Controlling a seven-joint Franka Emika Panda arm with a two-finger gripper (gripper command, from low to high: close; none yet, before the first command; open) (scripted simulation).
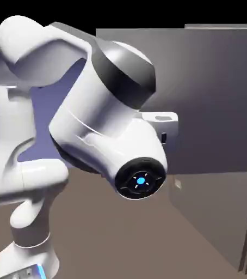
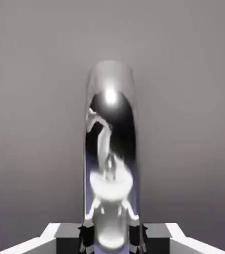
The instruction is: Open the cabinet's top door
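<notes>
Gripper point(image 2: 111, 239) around silver handle point(image 2: 110, 149) (cabinet's top door point(image 2: 184, 99))

One arm point(image 1: 106, 103), two fingers point(image 2: 68, 237), one silver handle point(image 2: 110, 163), one cabinet point(image 1: 212, 98).

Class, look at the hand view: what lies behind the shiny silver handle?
Around the handle shows the flat grey panel; whatever part lies directly behind the handle is covered.

The robot arm point(image 1: 101, 95) is glossy white, all smooth, rounded segments, with a dark grey band wrapping one thick section. A round black cap point(image 1: 141, 179) carries a glowing blue dot ringed by small white ticks; the base point(image 1: 25, 261) shows a blue light strip.
</notes>
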